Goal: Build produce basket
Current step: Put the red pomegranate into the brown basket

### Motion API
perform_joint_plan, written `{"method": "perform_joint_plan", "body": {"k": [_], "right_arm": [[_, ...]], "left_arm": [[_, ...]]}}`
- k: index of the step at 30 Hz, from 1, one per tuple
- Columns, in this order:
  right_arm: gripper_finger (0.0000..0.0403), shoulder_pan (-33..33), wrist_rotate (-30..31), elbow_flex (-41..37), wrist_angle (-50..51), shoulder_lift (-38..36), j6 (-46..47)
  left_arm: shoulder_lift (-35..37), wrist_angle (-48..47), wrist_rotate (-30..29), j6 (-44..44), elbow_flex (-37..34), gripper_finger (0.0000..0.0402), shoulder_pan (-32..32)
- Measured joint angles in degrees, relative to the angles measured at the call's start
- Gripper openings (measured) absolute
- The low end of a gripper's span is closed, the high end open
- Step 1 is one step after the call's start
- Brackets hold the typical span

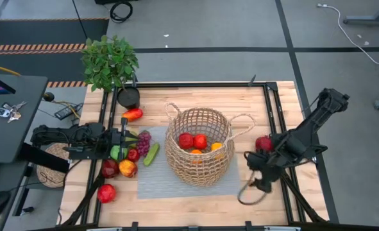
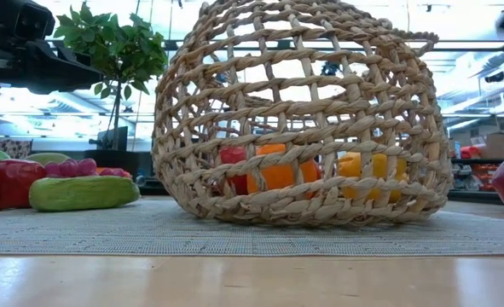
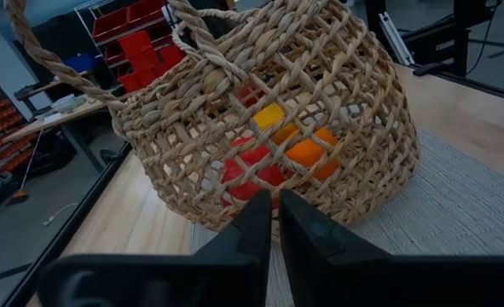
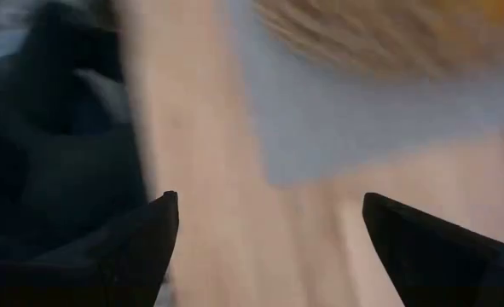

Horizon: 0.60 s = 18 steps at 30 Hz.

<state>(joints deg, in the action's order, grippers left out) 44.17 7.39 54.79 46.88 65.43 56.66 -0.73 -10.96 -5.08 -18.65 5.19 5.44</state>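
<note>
Large round tan wicker basket sits mid-tabletop on the grey mat. Right gripper, fingers spread and empty, hovers beside it; dark red apple lies just behind. Left gripper pressed together over the produce pile.

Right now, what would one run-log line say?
basket: fruit inside | left gripper: shut, empty, facing basket | right gripper: open, empty | apple: right of basket

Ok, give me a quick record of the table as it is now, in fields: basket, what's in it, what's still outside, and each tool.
basket: wicker basket on the grey mat, mid-table
inside: two red fruits, orange pieces, one yellow piece
outside, left of basket: cucumber, grapes, pepper, red apple
outside, right of basket: red apple
left tool: shut, empty, facing the basket
right tool: open, empty, over the table's right side
</note>
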Motion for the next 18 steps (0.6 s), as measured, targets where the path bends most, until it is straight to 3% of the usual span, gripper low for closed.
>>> {"method": "perform_joint_plan", "body": {"k": [4,8,10,14,18], "right_arm": [[0.0373,1.6,7.6,8.1,-3.0,0.0,-14.2],[0.0373,0.8,23.5,14.6,-4.3,0.0,-26.4],[0.0373,-0.2,28.3,16.4,-5.5,0.0,-31.0],[0.0373,-3.2,31.1,17.5,-8.8,0.0,-37.2],[0.0373,-7.1,28.0,17.5,-9.4,0.0,-39.1]], "left_arm": [[0.0,0.0,0.0,0.0,0.0,0.0035,0.0],[0.0,0.0,0.0,0.0,0.0,0.0031,0.0],[0.0,0.0,0.0,0.0,0.0,0.0028,0.0],[0.0,0.0,0.0,0.0,0.0,0.0029,0.0],[0.0,0.0,0.0,0.0,0.0,0.0034,0.0]]}}
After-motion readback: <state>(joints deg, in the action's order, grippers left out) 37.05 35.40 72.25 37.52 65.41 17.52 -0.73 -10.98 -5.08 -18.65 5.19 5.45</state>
